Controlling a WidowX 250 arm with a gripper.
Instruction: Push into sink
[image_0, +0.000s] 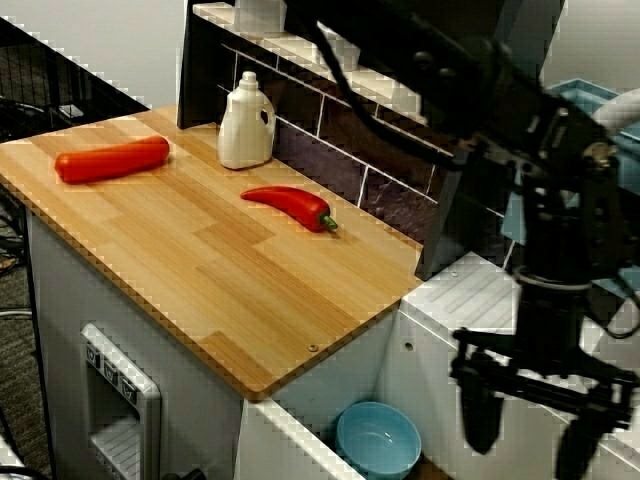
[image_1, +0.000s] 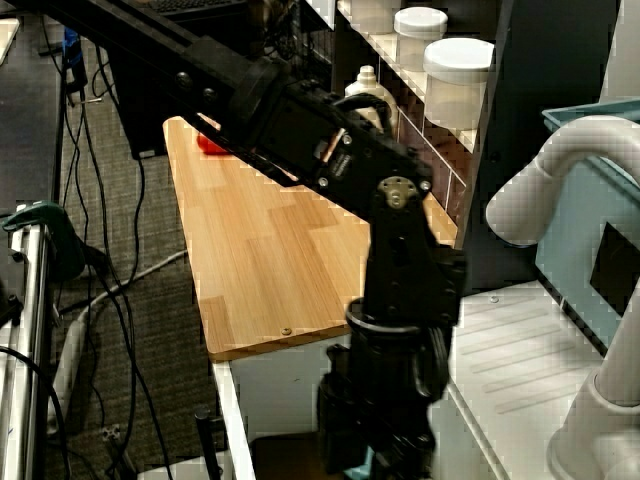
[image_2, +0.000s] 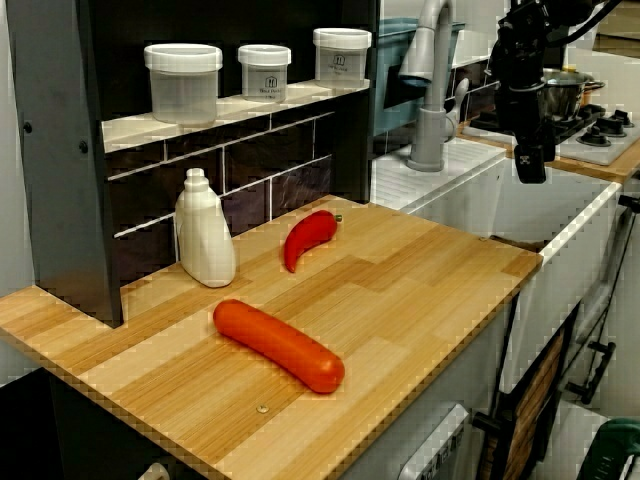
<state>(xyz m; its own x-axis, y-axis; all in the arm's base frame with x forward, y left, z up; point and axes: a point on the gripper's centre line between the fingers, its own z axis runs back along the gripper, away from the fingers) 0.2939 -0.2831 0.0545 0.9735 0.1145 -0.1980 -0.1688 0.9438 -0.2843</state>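
Wooden laminate counter (image_0: 200, 250) carries three loose things: a long orange-red plastic sausage (image_0: 112, 160) near its far left end, a cream plastic bottle (image_0: 246, 122) against the dark tiled backsplash, and a curved red plastic chilli pepper (image_0: 292, 206) lying near the middle, well apart from the counter's right edge. Beyond that edge sits the white-walled recessed sink (image_0: 330, 395), and a pale blue round bowl (image_0: 378, 440) rests on its floor.

The black robot gripper (image_0: 530, 425) hangs over the sink, near its far side and away from the counter, pointing downward. Its two fingers stand spread with a clear gap between them, and nothing is held.

The task does not say which thing goes in. Judging by position, the pepper is the likeliest candidate, being nearest the basin, though this is only a guess. The push itself has not begun: nothing on the counter is touched.

The next move calls for bringing the gripper back over the counter, lowering it on the far side of the chosen thing, then sweeping toward the sink edge.
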